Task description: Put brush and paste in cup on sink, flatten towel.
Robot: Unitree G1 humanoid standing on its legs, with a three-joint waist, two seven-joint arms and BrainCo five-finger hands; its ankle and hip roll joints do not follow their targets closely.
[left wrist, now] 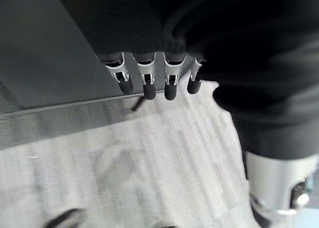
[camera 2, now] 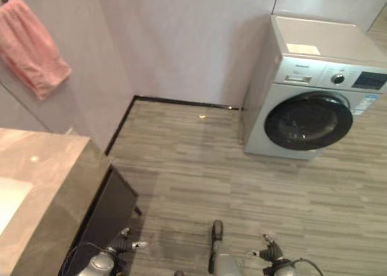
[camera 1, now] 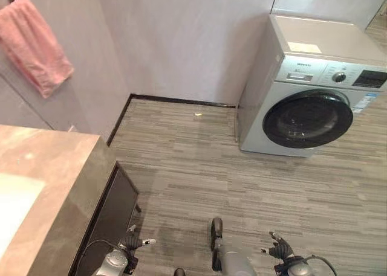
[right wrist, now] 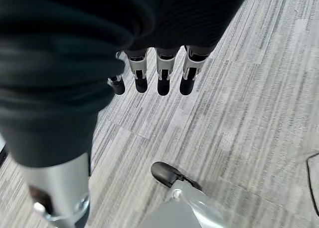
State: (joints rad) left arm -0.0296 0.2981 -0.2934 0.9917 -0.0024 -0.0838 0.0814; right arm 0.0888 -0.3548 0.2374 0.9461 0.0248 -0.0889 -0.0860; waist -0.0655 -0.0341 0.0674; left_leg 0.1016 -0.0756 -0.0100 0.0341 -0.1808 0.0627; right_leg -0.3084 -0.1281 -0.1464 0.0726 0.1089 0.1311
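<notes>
1. Two hands hang low over the grey striped plank floor (camera 1: pixel 254 179); the left hand (camera 1: pixel 134 243) is beside the dark cabinet front (camera 1: pixel 112 218) under the counter, the right hand (camera 1: pixel 279 249) well apart from it over bare floor.
2. Left fingers (left wrist: pixel 144 83) point down, straight and side by side, holding nothing; right fingers (right wrist: pixel 162 78) likewise — relaxed, empty.
3. Pink terry towel (camera 1: pixel 35 45) hangs bunched on the grey wall, above the brown stone counter (camera 1: pixel 51 161); the white sink basin (camera 1: pixel 11 206) is set in that counter.
4. Silver front-loading washing machine (camera 1: pixel 311 89) with a dark round door stands against the far wall — apart from the counter.
</notes>
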